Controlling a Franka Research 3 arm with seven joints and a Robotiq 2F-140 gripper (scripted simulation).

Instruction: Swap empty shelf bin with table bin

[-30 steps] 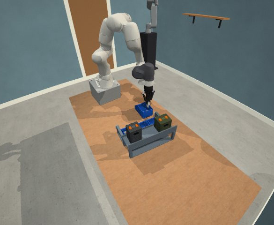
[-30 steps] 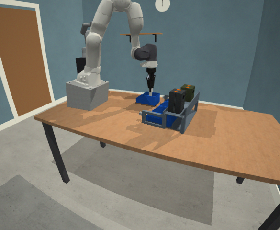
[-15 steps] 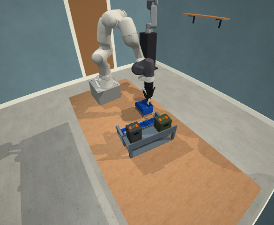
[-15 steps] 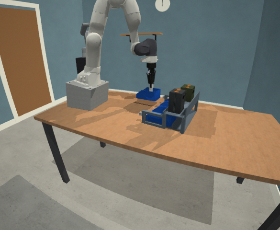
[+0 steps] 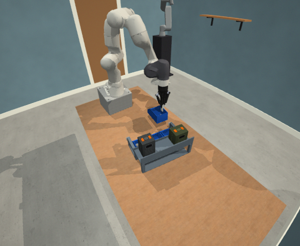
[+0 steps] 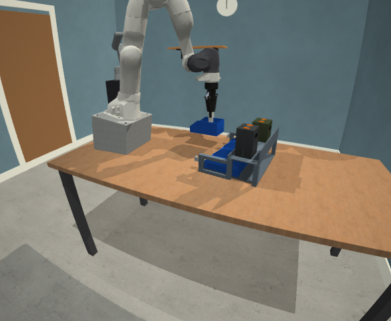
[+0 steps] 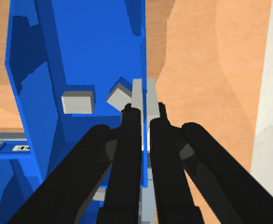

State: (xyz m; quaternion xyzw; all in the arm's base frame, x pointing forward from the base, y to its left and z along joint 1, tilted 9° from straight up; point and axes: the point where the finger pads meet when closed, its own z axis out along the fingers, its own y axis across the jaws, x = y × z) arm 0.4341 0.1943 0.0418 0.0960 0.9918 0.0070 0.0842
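Note:
A blue open bin (image 5: 158, 114) with two grey parts (image 7: 76, 103) in it is between the robot base and the shelf. It also shows in the exterior view (image 6: 206, 126) and fills the left of the wrist view (image 7: 80, 61). My gripper (image 5: 161, 107) points straight down and is shut on the bin's thin right side wall (image 7: 144, 109), one finger inside and one outside. The bin appears to be a little above the table top and looks level. The grey shelf (image 5: 160, 150) stands in front of it, with blue bins (image 5: 158, 135) in its lower row.
A black box (image 5: 146, 144) and a green box (image 5: 178, 133) stand on the shelf's top board. They also show in the exterior view, black (image 6: 246, 140) and green (image 6: 262, 128). The robot's grey base block (image 5: 115, 99) stands to the bin's left.

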